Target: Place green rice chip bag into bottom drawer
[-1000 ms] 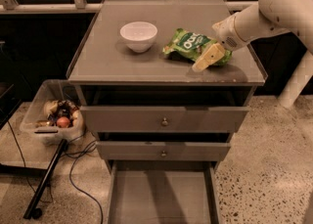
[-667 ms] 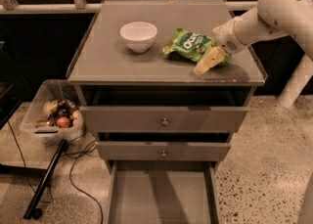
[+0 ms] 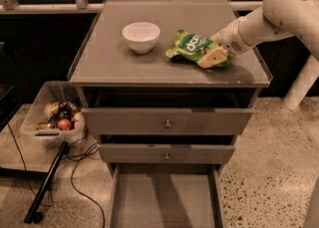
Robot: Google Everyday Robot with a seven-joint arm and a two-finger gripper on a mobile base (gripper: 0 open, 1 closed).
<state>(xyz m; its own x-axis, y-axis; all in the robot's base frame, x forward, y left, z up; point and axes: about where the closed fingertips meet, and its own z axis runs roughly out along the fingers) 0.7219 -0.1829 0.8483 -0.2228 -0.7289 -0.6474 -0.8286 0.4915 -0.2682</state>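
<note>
The green rice chip bag [image 3: 191, 45] lies on the grey cabinet top [image 3: 114, 62], right of the white bowl [image 3: 141, 36]. My gripper [image 3: 211, 54] reaches in from the right and rests at the bag's right end, its cream-coloured finger [image 3: 212, 57] lying over the bag's edge. The bottom drawer [image 3: 164, 199] is pulled open below, its flat grey floor bare.
Two upper drawers with small round knobs [image 3: 168, 123] sit partly pulled out above the bottom one. A clear bin of items [image 3: 55, 117] stands on the floor at left, with a black cable and a black pole [image 3: 47, 184] beside it. A white post [image 3: 303, 82] stands at right.
The gripper and arm have lowered slightly, the fingers closing over the bag's right end. The bag stays on the cabinet top.
</note>
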